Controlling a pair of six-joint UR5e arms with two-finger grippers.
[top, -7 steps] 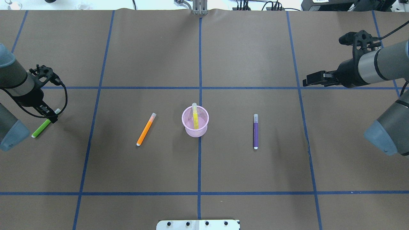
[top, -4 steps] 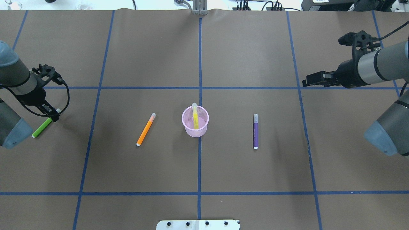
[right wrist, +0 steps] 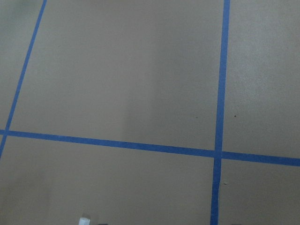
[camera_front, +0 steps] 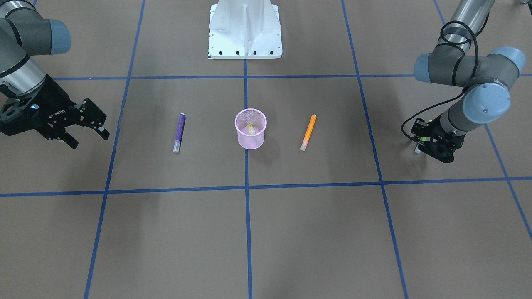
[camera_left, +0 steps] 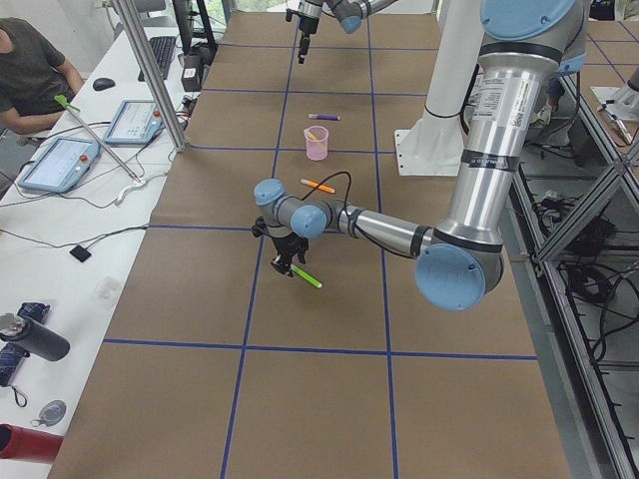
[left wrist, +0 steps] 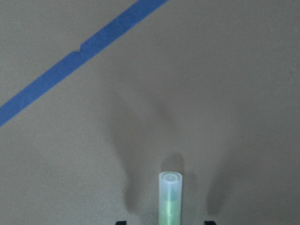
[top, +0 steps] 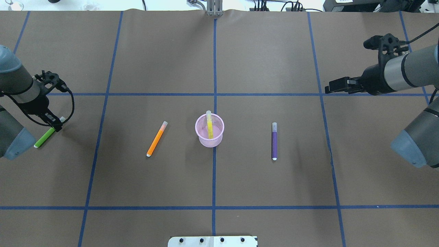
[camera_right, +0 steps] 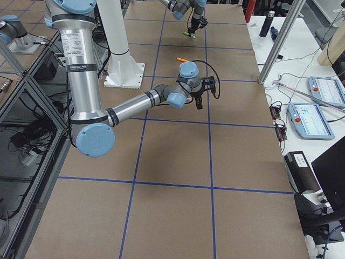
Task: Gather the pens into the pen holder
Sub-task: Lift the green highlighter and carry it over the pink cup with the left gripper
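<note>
The pink mesh pen holder (top: 209,132) stands upright at the table's centre with a yellow pen (top: 209,122) in it. The orange pen (top: 156,139) lies left of it and the purple pen (top: 274,140) lies right of it. The green pen (top: 44,138) lies at the far left. My left gripper (top: 56,125) is down over the green pen's capped end. In the left wrist view the pen's pale cap (left wrist: 169,187) sits between my open, spread fingertips (left wrist: 121,221). My right gripper (camera_front: 89,128) is open and empty, well away from the purple pen (camera_front: 179,132).
Blue tape lines cross the brown table cover. The robot's white base plate (top: 212,241) sits at the near edge. A side table with tablets (camera_left: 62,160) and a seated person (camera_left: 30,70) lies beyond the table's far edge.
My left arm has shifted slightly while its gripper stays over the green pen's capped end. The pen has not moved. The right arm is still.
</note>
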